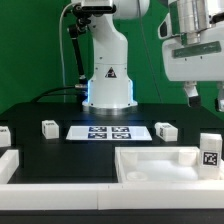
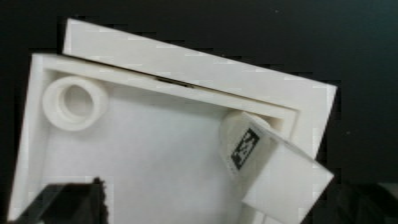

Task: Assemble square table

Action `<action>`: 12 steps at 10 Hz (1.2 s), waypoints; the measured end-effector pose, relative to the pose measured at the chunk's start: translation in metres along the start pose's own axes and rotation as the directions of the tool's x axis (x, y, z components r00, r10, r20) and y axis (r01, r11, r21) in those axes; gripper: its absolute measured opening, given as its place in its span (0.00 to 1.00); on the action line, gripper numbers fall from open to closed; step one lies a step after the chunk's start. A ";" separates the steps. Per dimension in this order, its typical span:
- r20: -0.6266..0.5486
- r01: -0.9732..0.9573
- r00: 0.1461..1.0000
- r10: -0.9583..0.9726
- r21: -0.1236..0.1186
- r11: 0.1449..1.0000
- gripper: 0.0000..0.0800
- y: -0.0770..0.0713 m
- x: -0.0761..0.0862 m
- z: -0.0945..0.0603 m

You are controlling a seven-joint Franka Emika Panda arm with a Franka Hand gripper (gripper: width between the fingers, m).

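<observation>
The white square table top [image 1: 150,168] lies rim-up at the front of the exterior view's right. One chunky white leg [image 1: 209,152] with a black-and-white tag stands upright in its right corner. In the wrist view the top [image 2: 151,150] fills the picture, with a round socket [image 2: 75,103] in one corner and the tagged leg [image 2: 270,165] in another. My gripper [image 1: 205,100] hangs high above the top and the leg, open and empty. Its dark fingers [image 2: 68,205] show far apart at the edge of the wrist view. Three loose legs [image 1: 49,128] [image 1: 166,131] [image 1: 3,135] lie on the black table.
The marker board [image 1: 108,131] lies flat in front of the robot base [image 1: 108,85]. A low white border rail [image 1: 60,195] runs along the front and up the exterior view's left [image 1: 8,165]. A white rail edge [image 2: 187,60] lies just beyond the top's rim.
</observation>
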State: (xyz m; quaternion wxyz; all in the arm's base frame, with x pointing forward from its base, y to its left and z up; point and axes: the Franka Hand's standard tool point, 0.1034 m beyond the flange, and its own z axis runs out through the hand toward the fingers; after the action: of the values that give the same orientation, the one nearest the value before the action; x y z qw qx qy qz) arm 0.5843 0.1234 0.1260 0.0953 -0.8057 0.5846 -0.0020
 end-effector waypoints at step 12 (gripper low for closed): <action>0.021 0.766 0.642 -0.766 -0.009 0.642 0.81 0.039 -0.035 0.029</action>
State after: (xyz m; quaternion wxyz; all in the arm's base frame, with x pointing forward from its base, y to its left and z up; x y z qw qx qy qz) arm 0.5401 0.1494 0.0958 0.0832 -0.9781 0.1883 -0.0308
